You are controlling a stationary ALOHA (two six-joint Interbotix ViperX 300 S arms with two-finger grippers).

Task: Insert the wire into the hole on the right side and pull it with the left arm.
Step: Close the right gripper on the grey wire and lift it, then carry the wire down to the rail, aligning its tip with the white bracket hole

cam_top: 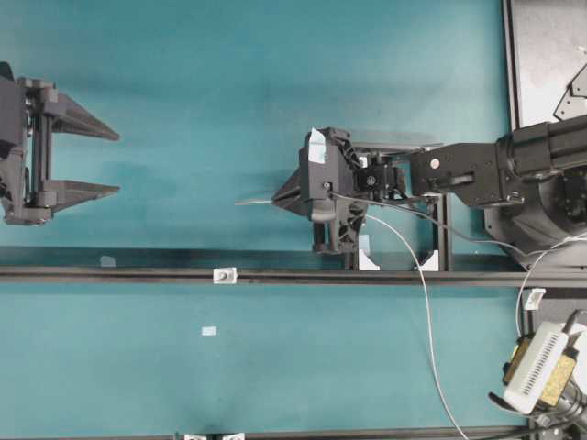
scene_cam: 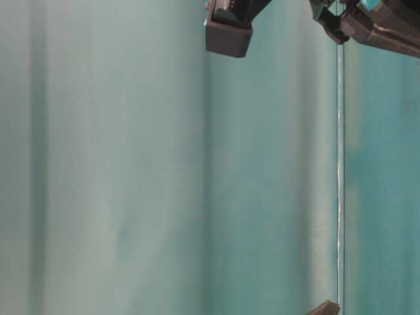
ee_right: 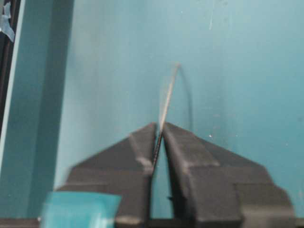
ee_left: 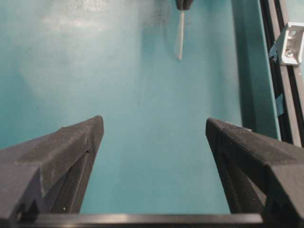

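The wire (cam_top: 427,316) is thin and light grey, and it curves from the bottom right up into my right gripper (cam_top: 278,197). That gripper, marked with a teal tape patch, is shut on the wire near its end. The stiff tip (cam_top: 252,201) sticks out to the left, above the black rail. In the right wrist view the wire (ee_right: 167,95) leaves the closed fingertips of the right gripper (ee_right: 159,127). There is a tiny silver-white block (cam_top: 224,275) on the rail, below and left of the tip. My left gripper (cam_top: 117,163) stands open and empty at the far left. Its wrist view shows the gripper (ee_left: 154,124), the wire tip (ee_left: 181,35) and the block (ee_left: 290,43).
A long black rail (cam_top: 110,273) crosses the teal table. White brackets (cam_top: 367,259) stand on it under the right arm. A small pale tape patch (cam_top: 209,331) lies below the rail. A white device (cam_top: 541,371) sits at the bottom right and a light grey plate (cam_top: 550,55) at the top right.
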